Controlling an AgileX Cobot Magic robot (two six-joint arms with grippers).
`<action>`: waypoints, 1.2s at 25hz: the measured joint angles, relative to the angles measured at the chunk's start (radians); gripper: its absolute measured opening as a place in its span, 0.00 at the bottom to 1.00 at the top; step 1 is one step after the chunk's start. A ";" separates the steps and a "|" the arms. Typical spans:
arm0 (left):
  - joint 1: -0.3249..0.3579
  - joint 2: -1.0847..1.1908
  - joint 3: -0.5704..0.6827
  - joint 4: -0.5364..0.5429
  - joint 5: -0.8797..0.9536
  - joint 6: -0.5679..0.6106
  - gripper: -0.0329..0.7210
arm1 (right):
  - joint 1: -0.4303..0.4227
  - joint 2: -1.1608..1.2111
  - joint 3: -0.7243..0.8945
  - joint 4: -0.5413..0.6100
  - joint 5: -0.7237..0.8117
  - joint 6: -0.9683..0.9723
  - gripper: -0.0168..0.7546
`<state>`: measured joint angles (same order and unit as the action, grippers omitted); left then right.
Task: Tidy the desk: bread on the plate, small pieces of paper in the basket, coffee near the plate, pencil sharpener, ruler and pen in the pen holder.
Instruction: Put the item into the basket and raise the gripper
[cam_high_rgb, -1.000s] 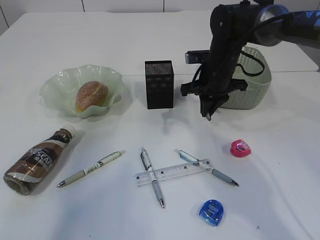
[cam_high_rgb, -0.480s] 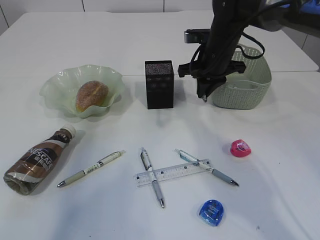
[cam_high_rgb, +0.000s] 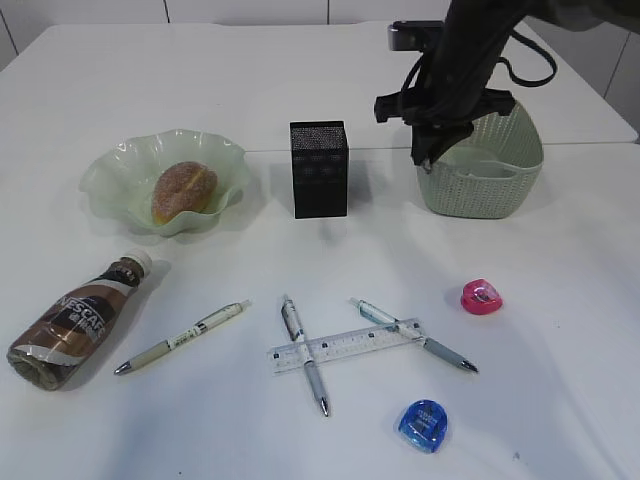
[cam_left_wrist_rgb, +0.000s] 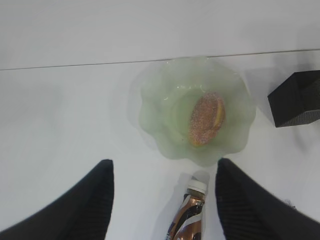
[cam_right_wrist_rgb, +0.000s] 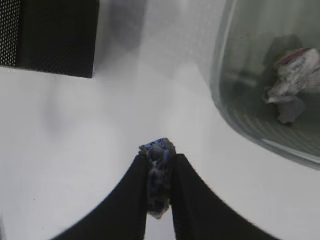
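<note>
One paper scrap (cam_right_wrist_rgb: 159, 172) is sitting pinched in the right end effector (cam_right_wrist_rgb: 159, 200), hanging just left of the basket (cam_high_rgb: 495, 190) rim, its opening lying rightward.

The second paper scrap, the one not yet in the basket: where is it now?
Pinched in the right gripper, the paper scrap hangs above the desk between the pen holder and the basket.
</note>
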<state>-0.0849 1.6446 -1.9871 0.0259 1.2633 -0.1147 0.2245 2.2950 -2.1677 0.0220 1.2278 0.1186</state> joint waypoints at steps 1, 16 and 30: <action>0.000 0.000 0.000 0.000 0.000 0.000 0.64 | -0.006 -0.009 0.000 0.000 0.000 0.000 0.20; 0.000 0.000 0.000 -0.031 0.000 0.000 0.64 | -0.071 -0.036 -0.049 -0.001 0.012 0.000 0.20; 0.000 0.000 0.000 -0.035 0.000 0.000 0.64 | -0.166 -0.032 -0.063 -0.022 -0.104 0.000 0.20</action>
<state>-0.0849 1.6446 -1.9871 -0.0091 1.2633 -0.1147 0.0587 2.2628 -2.2310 0.0000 1.1238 0.1186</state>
